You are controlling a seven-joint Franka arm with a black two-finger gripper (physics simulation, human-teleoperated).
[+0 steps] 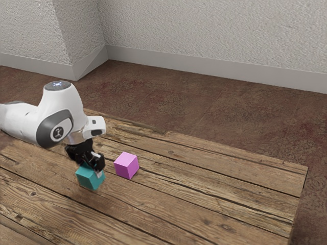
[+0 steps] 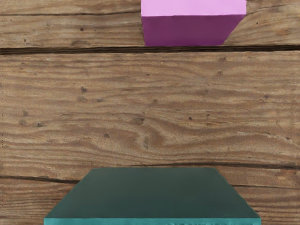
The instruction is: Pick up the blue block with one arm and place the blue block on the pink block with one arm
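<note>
The blue block [image 1: 90, 178], teal in colour, is at the near left part of the wooden table [image 1: 204, 204]. My gripper [image 1: 92, 167] comes down on it from above, and its black fingers [image 1: 98, 162] press the block's top part from two sides, so it is shut on the block. I cannot tell whether the block rests on the wood or hangs just above it. In the wrist view the blue block [image 2: 152, 197] lies right under the hand. The pink block [image 1: 126, 165] stands on the table a short way toward the exterior view's right, apart from the blue one, and the pink block [image 2: 193, 21] lies ahead of the hand.
The plank table stretches far toward the exterior view's right and front, and its right edge [image 1: 301, 194] drops to a brown floor. A textured wall with a baseboard [image 1: 214, 66] runs behind. The white arm [image 1: 46, 122] enters from the left.
</note>
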